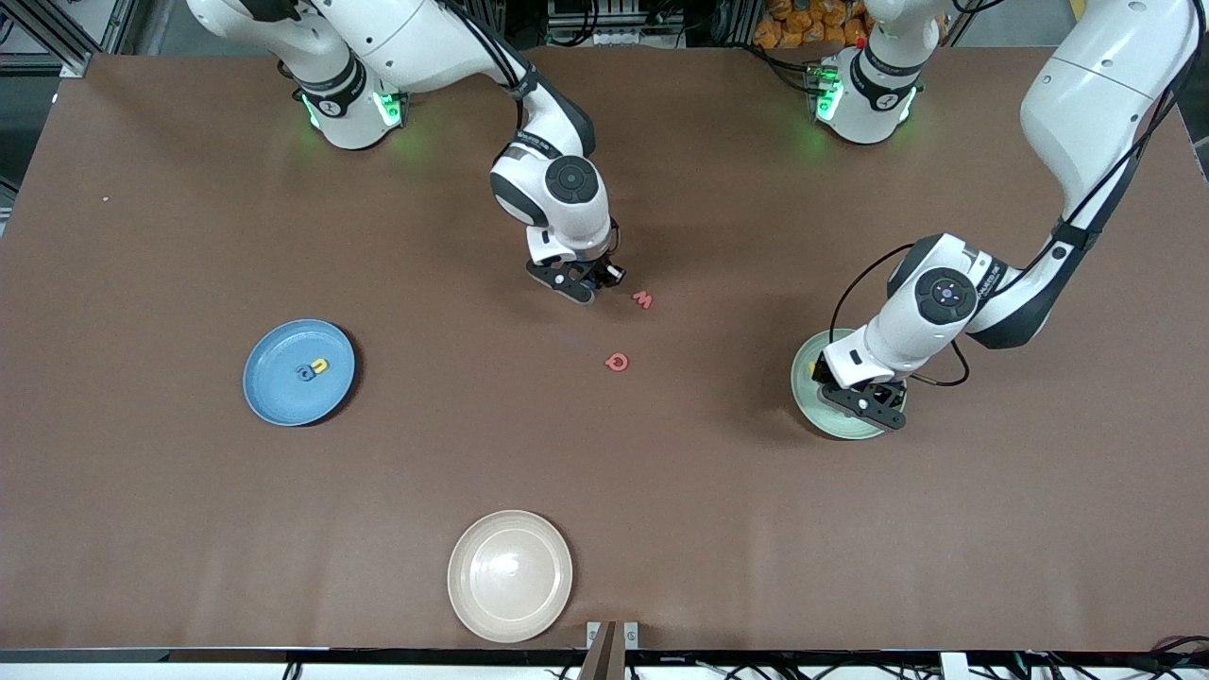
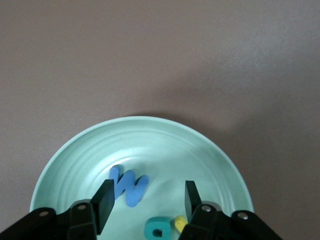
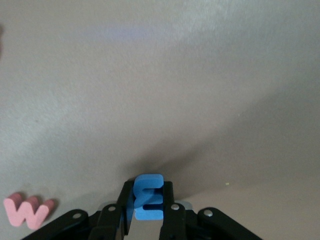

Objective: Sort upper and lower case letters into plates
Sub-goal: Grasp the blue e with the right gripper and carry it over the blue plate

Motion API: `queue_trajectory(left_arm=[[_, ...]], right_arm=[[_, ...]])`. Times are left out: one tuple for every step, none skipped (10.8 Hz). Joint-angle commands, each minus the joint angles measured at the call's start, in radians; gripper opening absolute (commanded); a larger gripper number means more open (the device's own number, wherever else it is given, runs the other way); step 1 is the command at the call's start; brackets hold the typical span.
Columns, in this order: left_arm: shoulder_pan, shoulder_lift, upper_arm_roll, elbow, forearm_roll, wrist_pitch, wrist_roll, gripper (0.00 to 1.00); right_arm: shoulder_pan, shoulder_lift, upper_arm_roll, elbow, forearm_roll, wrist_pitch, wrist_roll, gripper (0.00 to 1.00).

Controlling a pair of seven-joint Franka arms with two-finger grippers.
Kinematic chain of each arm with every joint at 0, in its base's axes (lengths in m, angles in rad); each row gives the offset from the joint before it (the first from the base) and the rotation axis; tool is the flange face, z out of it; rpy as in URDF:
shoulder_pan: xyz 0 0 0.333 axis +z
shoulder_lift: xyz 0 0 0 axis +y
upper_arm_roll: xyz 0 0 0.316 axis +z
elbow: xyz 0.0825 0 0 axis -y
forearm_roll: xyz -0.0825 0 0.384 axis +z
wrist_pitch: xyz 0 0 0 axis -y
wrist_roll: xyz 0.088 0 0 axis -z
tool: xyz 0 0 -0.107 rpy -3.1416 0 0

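Front view: your right hand (image 1: pixel 587 280) sits low over the counter (image 1: pixel 142 472) mid-table, just beside the red W (image 1: pixel 643 299). The blue plate (image 1: pixel 274 392) lies toward the right arm's end and nearer the camera. The left hand (image 1: pixel 874 397) hangs over the green plate (image 1: pixel 805 378).

Left wrist view: fingers wide and empty above the blue W (image 2: pixel 129 186).

Right wrist view: fingers narrow, pinching a blue letter (image 3: pixel 148 203). Expect a carry toward the blue plate.

A red foam W (image 1: pixel 643 300) lies on the table. A blue W (image 2: pixel 128 186) lies in the green plate (image 2: pixel 75 160). The right gripper (image 3: pixel 145 210) pinches a blue E (image 3: pixel 148 196).
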Motion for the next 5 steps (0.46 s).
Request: queue_trajectory(left_arm=[[-0.013, -0.020, -0.032, -0.007, 0.009, -0.023, -0.137, 0.67], [-0.035, -0.022, -0.037, -0.015, 0.009, -0.025, -0.215, 0.70], [-0.056, -0.022, -0.048, -0.015, 0.009, -0.054, -0.285, 0.72], [-0.085, -0.020, -0.060, -0.007, 0.009, -0.077, -0.379, 0.73], [-0.128, -0.011, -0.059, -0.006, 0.019, -0.079, -0.457, 0.77]], right_arm=[[-0.077, -0.090, 0.009, 0.003, -0.005, -0.127, -0.123, 0.00], [-0.124, -0.149, 0.019, 0.005, 0.008, -0.215, -0.223, 0.00], [-0.166, -0.209, 0.019, 0.005, 0.046, -0.293, -0.352, 0.00], [-0.215, -0.263, 0.015, 0.005, 0.095, -0.368, -0.505, 0.00], [-0.281, -0.306, 0.009, 0.002, 0.110, -0.434, -0.641, 0.00]])
